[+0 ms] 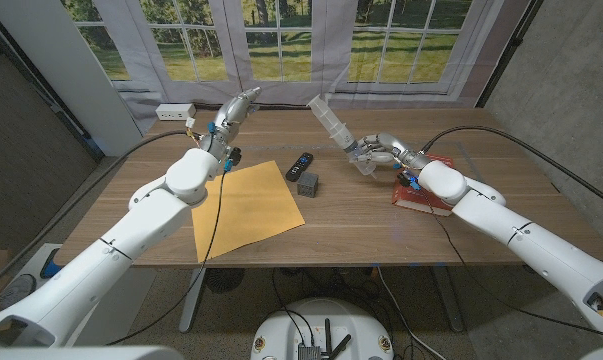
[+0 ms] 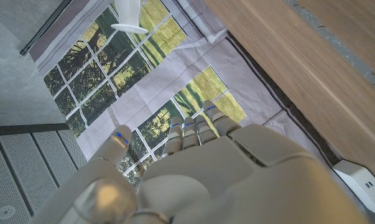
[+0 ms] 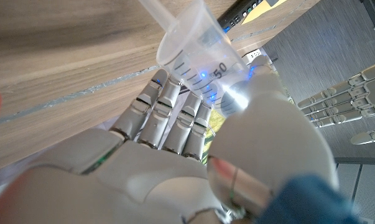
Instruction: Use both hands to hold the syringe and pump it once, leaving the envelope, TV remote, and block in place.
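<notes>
My right hand [image 1: 374,153] grips the syringe [image 1: 333,120] barrel, raised above the counter [image 1: 481,215] to the right of the TV remote [image 1: 298,165] and block [image 1: 308,184]. My left hand [image 1: 233,112], holding nothing with fingers straight, hovers apart. Misjudging its reach could knock the plunger sideways. The right wrist view shows barrel markings; the head view shows the envelope [image 1: 246,203].

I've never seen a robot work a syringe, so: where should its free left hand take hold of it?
Probably the plunger's flat end. The right hand already grips the barrel of the syringe, which tilts up toward the window with its plunger drawn out. The left hand is raised with nothing in it, so it could come across from its own side.
</notes>
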Robot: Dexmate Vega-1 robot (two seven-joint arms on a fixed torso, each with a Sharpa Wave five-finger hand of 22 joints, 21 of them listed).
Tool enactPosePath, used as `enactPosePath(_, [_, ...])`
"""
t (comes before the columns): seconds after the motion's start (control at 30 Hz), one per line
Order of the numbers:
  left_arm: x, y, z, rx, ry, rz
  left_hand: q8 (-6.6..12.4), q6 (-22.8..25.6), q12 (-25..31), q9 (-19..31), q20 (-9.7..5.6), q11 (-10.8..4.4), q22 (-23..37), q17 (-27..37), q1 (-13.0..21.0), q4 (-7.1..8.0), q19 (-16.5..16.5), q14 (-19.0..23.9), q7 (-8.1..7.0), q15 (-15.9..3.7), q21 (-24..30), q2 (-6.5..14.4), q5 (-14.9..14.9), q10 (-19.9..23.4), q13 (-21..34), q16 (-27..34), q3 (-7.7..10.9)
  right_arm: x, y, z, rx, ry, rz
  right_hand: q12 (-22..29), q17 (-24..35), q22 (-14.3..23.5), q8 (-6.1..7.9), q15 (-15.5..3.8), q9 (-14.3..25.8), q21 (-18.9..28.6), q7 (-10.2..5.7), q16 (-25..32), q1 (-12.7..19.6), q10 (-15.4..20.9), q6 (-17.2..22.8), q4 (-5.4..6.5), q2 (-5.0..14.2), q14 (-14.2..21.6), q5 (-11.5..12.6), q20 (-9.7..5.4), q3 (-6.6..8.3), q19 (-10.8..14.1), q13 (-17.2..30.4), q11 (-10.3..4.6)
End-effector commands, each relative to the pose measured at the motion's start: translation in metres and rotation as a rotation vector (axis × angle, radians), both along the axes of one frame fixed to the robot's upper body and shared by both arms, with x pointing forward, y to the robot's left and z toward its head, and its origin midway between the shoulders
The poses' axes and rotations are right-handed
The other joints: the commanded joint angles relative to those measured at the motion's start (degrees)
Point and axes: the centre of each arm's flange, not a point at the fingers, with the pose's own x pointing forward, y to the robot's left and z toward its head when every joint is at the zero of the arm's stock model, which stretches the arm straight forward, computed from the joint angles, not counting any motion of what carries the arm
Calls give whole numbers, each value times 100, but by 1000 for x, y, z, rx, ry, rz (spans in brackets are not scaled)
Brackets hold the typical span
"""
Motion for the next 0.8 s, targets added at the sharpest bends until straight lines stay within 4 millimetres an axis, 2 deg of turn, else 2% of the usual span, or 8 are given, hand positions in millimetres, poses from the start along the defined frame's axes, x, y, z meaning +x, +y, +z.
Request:
enactPosePath(0.03, [2, -7, 30, 97, -15, -25, 28, 38, 27, 23, -2, 6, 13, 15, 59, -40, 39, 29, 18, -16, -18, 400, -8, 53, 20, 3, 18, 1, 9, -9, 58, 18, 28, 5, 33, 13, -22, -712, 7, 10, -484, -23, 948, 109, 535, -25, 1009, 129, 37, -295, -15, 49, 15, -62])
enactPosePath(0.43, [-3, -13, 57, 177, -52, -40, 23, 38, 25, 22, 2, -21, 13, 10, 68, -80, 46, 35, 18, -32, -19, 382, -11, 59, 19, 0, 8, 0, 16, -14, 98, 0, 30, -6, 79, 14, -67, -712, 8, 7, -496, -62, 991, 112, 549, -26, 1007, 108, 42, -285, -19, 30, 21, -65])
enactPosePath(0.6, [-4, -16, 63, 209, -58, -56, 48, 128, 34, 19, -1, -162, 12, 9, 84, -130, 36, 80, -61, -189, -27, 384, -12, 111, 15, 11, -2, 0, 17, -15, 99, 3, 31, -9, 99, 15, -83, -712, 8, 4, -493, -69, 1003, 113, 553, -25, 1007, 108, 43, -282, -23, 17, 25, -64])
enactPosePath(0.8, [-5, -20, 69, 271, -47, -74, 59, 208, 36, 15, -32, -246, 12, 17, 58, -140, -76, 113, -111, -313, -70, 353, -16, 158, 7, 17, -17, 0, 17, -14, 99, 3, 36, -12, 117, 15, -105, -706, 9, 7, -492, -86, 1005, 113, 551, -17, 1007, 98, 43, -280, -29, 19, 30, -62])
